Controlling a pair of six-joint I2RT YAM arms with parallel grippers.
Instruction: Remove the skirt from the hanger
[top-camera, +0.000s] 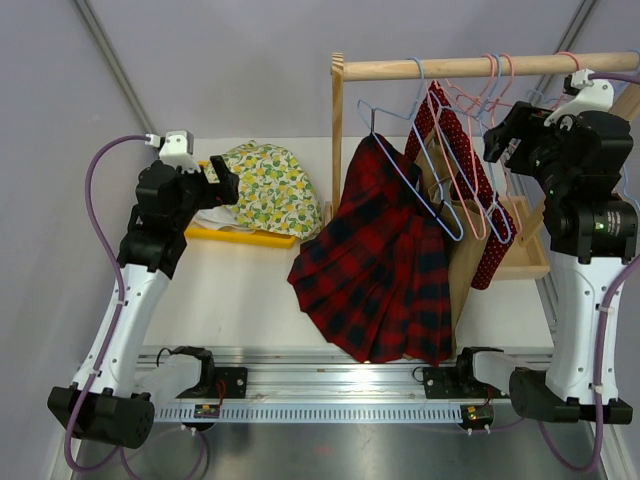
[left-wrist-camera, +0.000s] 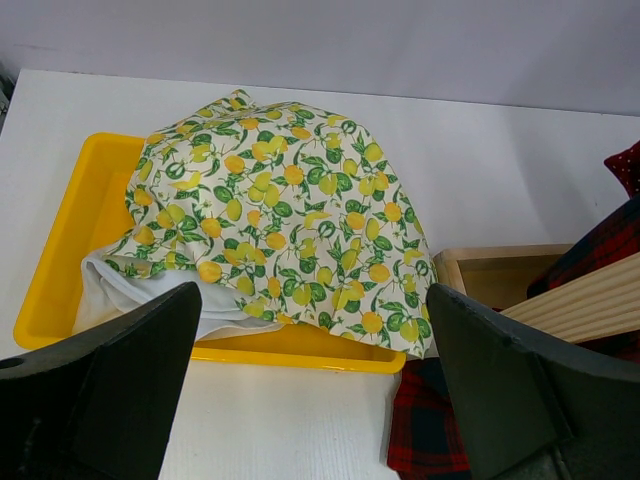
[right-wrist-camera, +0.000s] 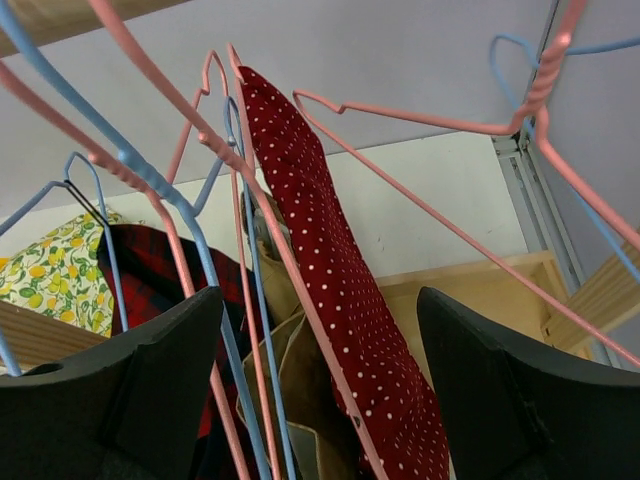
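The red and dark tartan skirt (top-camera: 375, 260) hangs from the left corner of a pale-blue wire hanger (top-camera: 412, 184) hooked on the wooden rail (top-camera: 480, 66). Its hem spreads down onto the table. My right gripper (top-camera: 498, 142) is open up by the rail among the hangers, to the right of the skirt. In the right wrist view (right-wrist-camera: 320, 390) pink and blue wires and the red dotted garment (right-wrist-camera: 340, 280) lie between its fingers, with the skirt (right-wrist-camera: 140, 270) at left. My left gripper (top-camera: 222, 183) is open and empty, facing the lemon-print garment (left-wrist-camera: 280, 210). The skirt's edge (left-wrist-camera: 430, 430) shows at lower right.
The lemon-print garment lies on a yellow tray (left-wrist-camera: 60, 250) at the back left. Several pink and blue hangers (top-camera: 470, 150), the red dotted garment (top-camera: 455, 140) and a tan garment (right-wrist-camera: 300, 380) hang on the rail. The rack's wooden base (top-camera: 525, 255) stands at right.
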